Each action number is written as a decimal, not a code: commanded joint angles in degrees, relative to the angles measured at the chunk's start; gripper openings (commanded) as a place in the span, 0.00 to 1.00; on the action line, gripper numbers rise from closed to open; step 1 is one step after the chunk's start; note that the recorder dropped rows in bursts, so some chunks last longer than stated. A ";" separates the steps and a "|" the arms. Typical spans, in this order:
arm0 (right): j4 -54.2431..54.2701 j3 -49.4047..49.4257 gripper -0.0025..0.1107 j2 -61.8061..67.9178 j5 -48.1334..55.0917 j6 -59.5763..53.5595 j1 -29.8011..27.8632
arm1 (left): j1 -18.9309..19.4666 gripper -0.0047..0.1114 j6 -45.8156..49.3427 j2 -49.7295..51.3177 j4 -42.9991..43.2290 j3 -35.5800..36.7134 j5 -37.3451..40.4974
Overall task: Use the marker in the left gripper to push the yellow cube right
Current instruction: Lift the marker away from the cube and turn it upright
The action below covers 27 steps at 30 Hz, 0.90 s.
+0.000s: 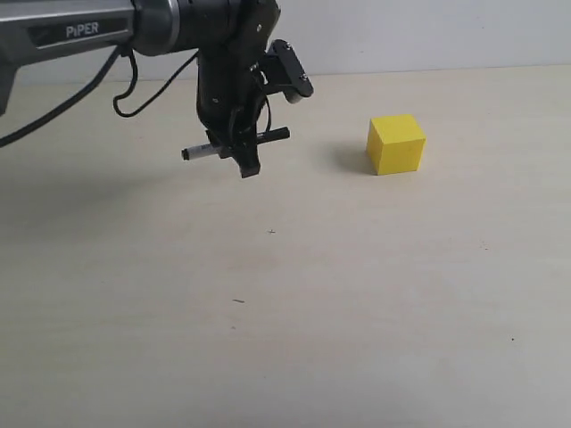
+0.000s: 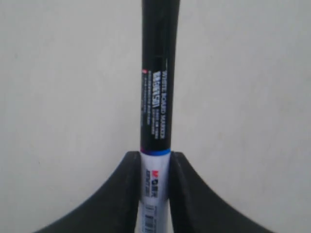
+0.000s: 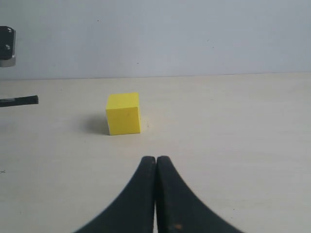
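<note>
The yellow cube rests on the pale table, right of centre in the exterior view, and shows again ahead of the right gripper. My left gripper hangs a short way left of the cube, apart from it, well above the table. It is shut on the marker, which lies level across the fingers, black cap end toward the cube. The wrist view shows the marker clamped between both pads. My right gripper is shut with nothing in it, and is outside the exterior view.
The pale table stretches wide around the cube, with a light wall along its far edge. The left arm marked "PiPER" reaches in from the upper left. The marker's tip shows at the right wrist view's edge.
</note>
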 commanded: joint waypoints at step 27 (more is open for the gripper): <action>-0.25 0.27 0.02 -0.32 -0.24 -0.03 -0.27 | -7.99 0.04 -46.74 -21.89 -21.96 28.10 4.11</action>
